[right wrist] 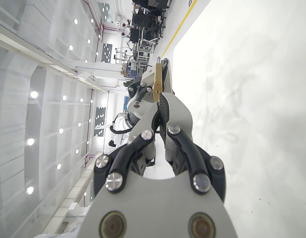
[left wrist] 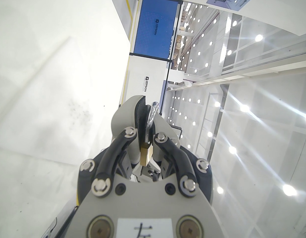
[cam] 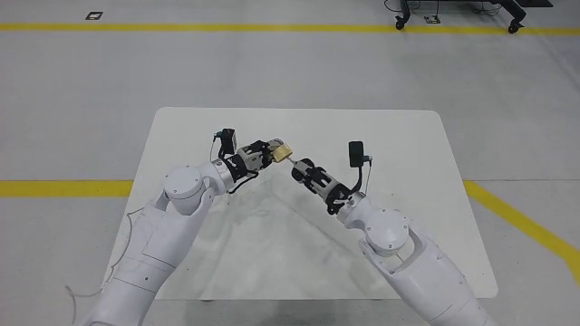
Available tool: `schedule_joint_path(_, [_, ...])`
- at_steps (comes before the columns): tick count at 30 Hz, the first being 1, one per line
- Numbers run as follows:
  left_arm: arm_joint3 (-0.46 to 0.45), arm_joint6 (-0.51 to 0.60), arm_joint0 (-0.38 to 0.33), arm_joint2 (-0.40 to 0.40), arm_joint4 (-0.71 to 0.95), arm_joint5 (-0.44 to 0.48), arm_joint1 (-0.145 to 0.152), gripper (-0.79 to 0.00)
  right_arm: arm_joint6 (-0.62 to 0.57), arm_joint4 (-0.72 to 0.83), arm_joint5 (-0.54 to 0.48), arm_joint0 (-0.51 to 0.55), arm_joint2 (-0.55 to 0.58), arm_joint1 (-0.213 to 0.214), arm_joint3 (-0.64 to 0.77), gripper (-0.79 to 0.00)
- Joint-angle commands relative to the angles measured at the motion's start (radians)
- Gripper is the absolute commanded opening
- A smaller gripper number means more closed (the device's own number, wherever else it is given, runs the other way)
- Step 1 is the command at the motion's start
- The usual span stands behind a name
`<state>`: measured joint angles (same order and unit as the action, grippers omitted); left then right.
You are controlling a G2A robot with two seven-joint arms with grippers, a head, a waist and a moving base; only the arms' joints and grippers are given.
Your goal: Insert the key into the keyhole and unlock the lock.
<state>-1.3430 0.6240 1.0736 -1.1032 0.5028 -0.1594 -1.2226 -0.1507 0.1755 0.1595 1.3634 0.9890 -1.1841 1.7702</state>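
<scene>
1. Brass lock (left wrist: 146, 156), pinched tight in the left claw (left wrist: 149, 111). That claw's own wrist view catches the silver shackle (left wrist: 152, 113) poking out past the fingertips, with the brass body back toward the palm.
2. From above, the lock (cam: 283, 151) sits right between the two claws over the white table (cam: 408, 235), left claw on one side, right claw (cam: 297, 167) just beyond it.
3. Right wrist view shows a face the other views hide: the keyhole (right wrist: 156, 92) in the lock's end, pointing back at the right claw.
4. Right claw (right wrist: 162, 99) has its fingers pressed together, tips right up at that keyhole end. Whether a key sits between the pads, I cannot tell.
</scene>
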Motion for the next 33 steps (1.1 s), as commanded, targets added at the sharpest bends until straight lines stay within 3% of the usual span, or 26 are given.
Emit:
schedule_joint_path(1, [0.000,0.002,0.000,0.000,-0.005,0.001,0.000,-0.785,0.008,0.001,0.004,-0.002,-0.002,-0.003,-0.003,-0.785])
schedule_joint_path(33, [0.000,0.000,0.004,-0.012,-0.016,-0.026,-0.004,-0.785,0.089,-0.046,0.032,-0.014,-0.023,-0.045,-0.025,-0.785])
